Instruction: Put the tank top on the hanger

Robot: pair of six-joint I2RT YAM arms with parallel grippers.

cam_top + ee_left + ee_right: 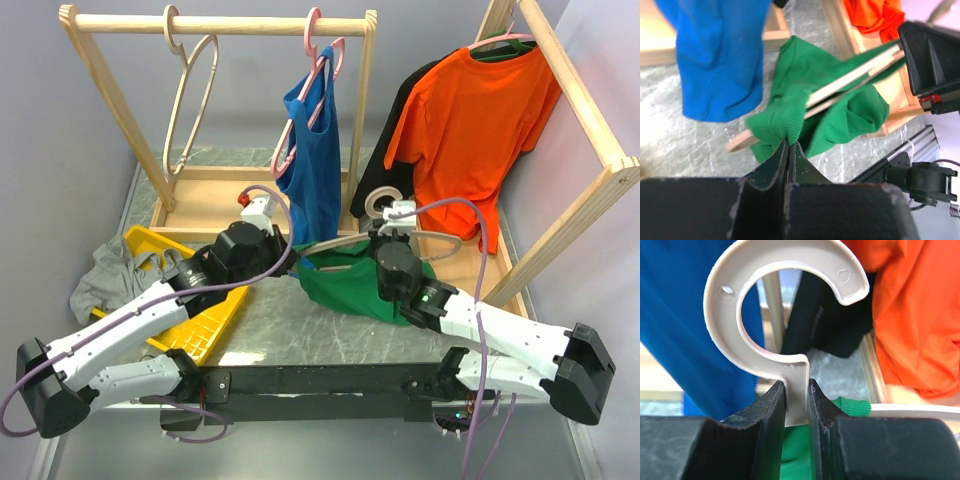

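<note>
One green tank top (785,117) pinched in left fingers (774,167), one beige hanger (720,320) clamped in right fingers (767,412)

Green tank top (850,116), beige hanger (720,320)

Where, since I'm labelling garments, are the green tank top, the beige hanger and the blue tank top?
green tank top (850,117), left wrist view, bunched right fold
hanger (720,310), right wrist view, left curve of hook
blue tank top (314,180), top external view, middle of front
</note>
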